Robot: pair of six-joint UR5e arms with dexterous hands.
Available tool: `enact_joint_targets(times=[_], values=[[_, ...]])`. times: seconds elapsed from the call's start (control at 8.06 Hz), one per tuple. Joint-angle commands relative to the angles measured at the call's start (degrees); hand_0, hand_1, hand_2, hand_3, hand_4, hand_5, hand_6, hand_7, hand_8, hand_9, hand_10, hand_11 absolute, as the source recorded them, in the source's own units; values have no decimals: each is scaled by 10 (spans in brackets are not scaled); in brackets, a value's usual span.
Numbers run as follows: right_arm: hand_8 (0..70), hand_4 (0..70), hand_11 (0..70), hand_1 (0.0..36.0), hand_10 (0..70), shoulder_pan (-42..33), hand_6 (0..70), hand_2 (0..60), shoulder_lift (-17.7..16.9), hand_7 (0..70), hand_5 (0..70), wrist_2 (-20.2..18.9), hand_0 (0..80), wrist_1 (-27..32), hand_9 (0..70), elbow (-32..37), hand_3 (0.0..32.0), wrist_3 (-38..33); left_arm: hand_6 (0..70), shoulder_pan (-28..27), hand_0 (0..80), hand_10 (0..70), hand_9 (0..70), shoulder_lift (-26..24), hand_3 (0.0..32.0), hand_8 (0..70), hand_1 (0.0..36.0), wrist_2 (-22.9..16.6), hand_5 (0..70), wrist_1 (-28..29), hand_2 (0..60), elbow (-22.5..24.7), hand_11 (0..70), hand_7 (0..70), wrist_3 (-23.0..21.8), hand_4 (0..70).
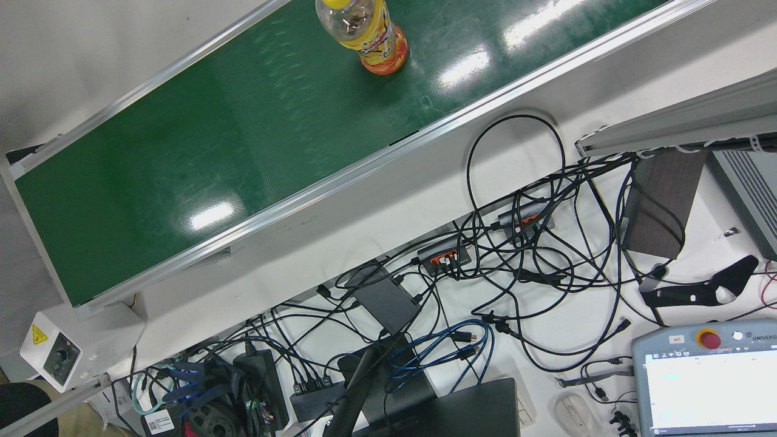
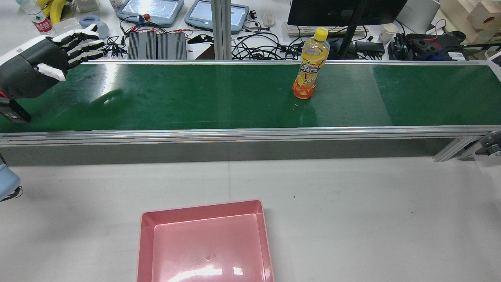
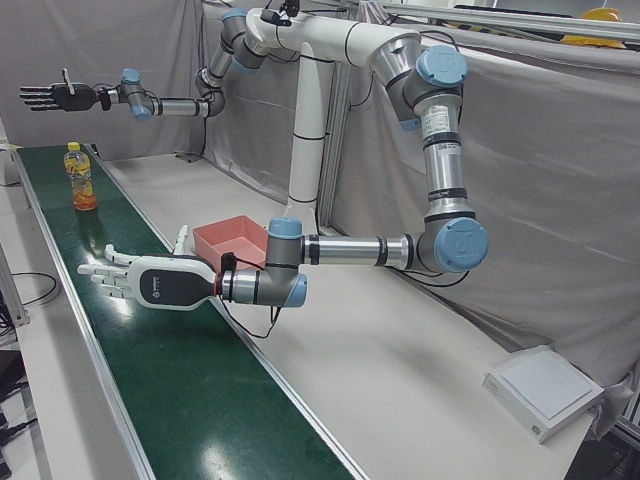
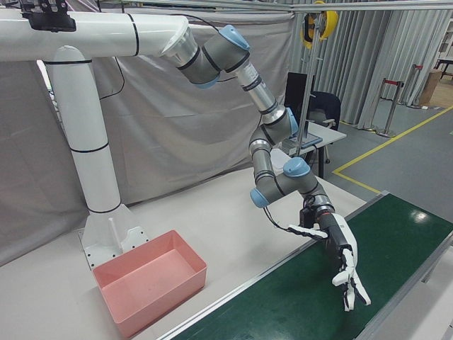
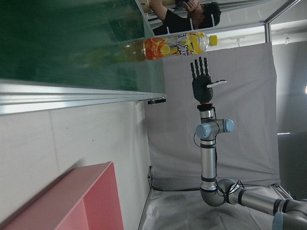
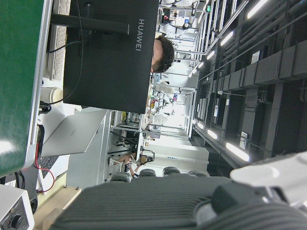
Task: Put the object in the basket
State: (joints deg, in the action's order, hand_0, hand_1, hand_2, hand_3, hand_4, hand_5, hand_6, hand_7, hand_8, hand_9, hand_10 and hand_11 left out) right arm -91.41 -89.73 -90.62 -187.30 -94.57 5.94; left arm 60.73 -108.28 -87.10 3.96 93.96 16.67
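Orange drink bottle (image 2: 310,64), yellow cap, upright on green belt (image 2: 195,98).

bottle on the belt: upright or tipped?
Upright. The bottle stands on its base on the green belt, yellow cap on top.

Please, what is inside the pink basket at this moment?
The pink basket holds nothing: its floor shows only glare from the lights in the rear view. The near edge is cut off by the frame there, but the right-front view shows it whole and bare. The bottle stands on the green belt.
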Motion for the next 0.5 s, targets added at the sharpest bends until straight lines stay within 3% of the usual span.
enact_joint_targets(times=[0.0,0.37], values=[[0,0,0,0,0,0,0,0,0,0,0,0,0,0,0,0,0,0,29,0,483,83,108,0,48,107,64,0,298,0,0,0,129,16,0,137],[0,0,0,0,0,0,0,0,0,0,0,0,0,0,0,1,0,0,26,0,485,78,102,0,50,103,65,0,291,0,0,0,122,14,-1,133]])
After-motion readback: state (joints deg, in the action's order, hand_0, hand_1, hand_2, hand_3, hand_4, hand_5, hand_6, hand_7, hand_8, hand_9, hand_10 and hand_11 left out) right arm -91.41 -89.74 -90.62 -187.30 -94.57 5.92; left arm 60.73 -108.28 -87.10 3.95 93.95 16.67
